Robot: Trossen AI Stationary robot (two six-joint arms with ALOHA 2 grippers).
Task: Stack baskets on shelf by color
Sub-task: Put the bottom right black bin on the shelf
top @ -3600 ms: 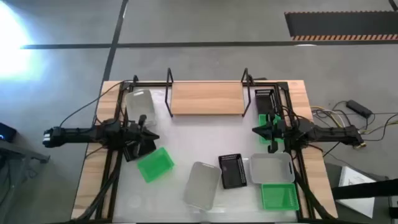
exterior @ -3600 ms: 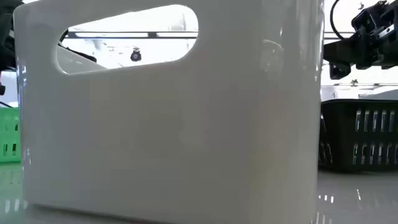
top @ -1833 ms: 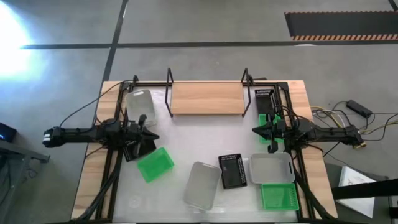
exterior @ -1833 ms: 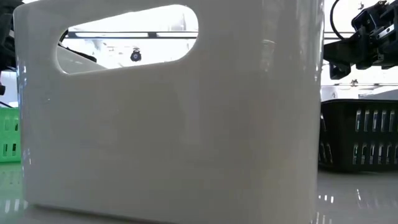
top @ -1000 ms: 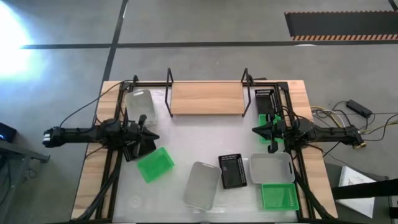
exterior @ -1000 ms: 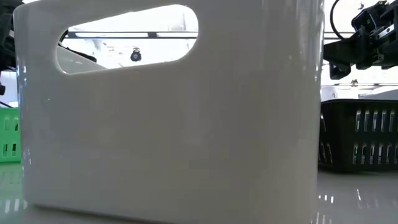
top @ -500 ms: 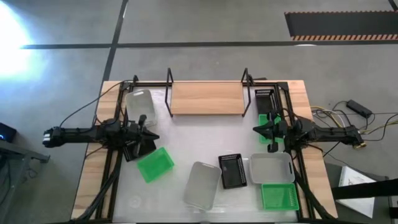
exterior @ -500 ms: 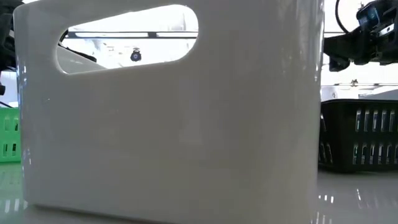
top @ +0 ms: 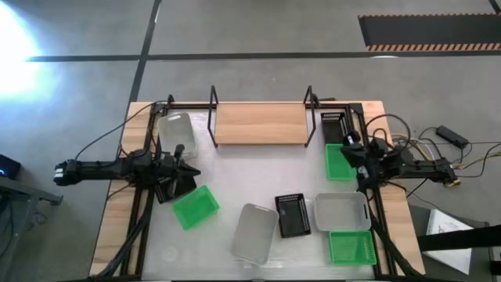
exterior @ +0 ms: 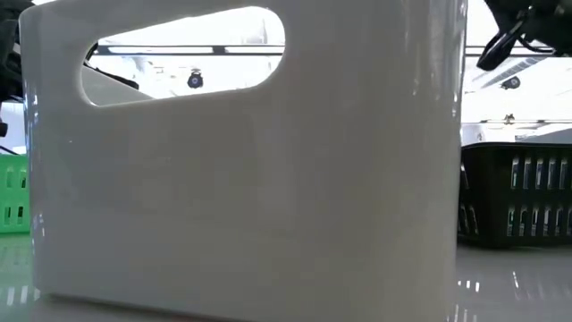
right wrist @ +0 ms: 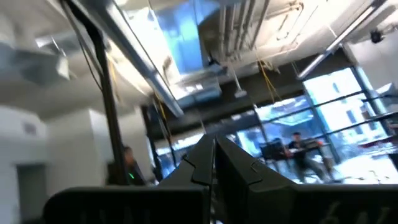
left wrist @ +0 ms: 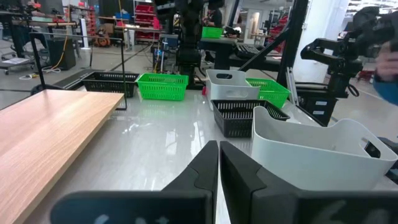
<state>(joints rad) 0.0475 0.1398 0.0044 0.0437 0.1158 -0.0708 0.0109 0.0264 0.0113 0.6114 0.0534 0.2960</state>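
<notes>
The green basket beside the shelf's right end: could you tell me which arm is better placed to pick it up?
Probably the right arm: its right claw sits at that green basket, while the left claw is across the table by another green one.

The white-topped table [top: 235, 176] carries the wooden shelf [top: 261, 124] at its far edge. Nearer than the shelf lie green baskets [top: 195, 207], white baskets [top: 341, 211] and black baskets [top: 293, 214].
</notes>
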